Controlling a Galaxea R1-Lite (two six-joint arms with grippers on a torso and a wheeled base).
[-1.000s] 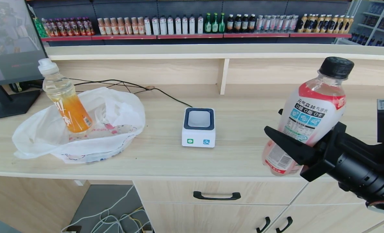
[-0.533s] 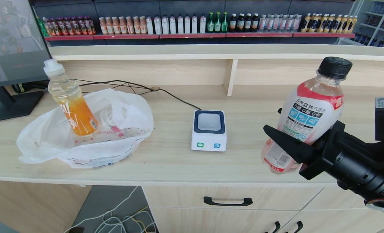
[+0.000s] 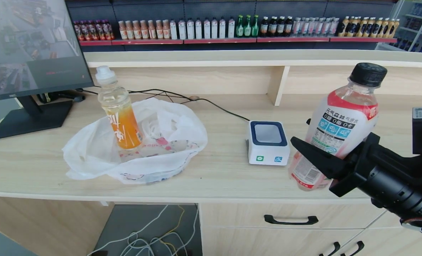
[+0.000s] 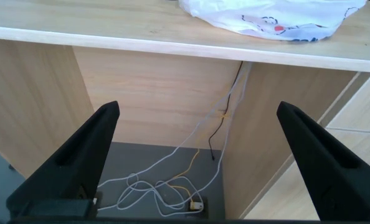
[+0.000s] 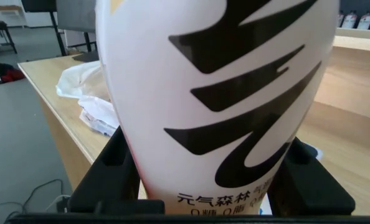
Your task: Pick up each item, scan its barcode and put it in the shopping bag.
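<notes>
In the head view, the right gripper [image 3: 312, 147] was clamped on the lower half of a pink-label bottle [image 3: 342, 121] with a black cap. The bottle was held in the air, a little tilted, over the front edge of the counter [image 3: 214, 177] and just to the right of the scanner [image 3: 268, 142]. Well apart on the left lay the white shopping bag [image 3: 90, 156], open, with an orange drink bottle [image 3: 120, 110] standing in it and leaning slightly. A monitor [image 3: 30, 46] stood at the far left.

In the left wrist view, the left gripper [image 4: 199, 109] had its fingers wide apart and held nothing. It hung slightly higher than the counter top, facing the cabinet side and some cables [image 4: 172, 186] on the floor. An edge of the bag was seen above.

In the right wrist view, the bottle stood very close, with the black fingers [image 5: 107, 171] pressing it from both sides.

The bottle seemed to be full, so I judge it rather heavy for its size. The plastic body is probably stiff enough, but the film label looks smooth and the body is round, so it may turn or slide in the jaws. A firm hold low on the body, clear of the barcode patch near the bottom, seems most suitable.
</notes>
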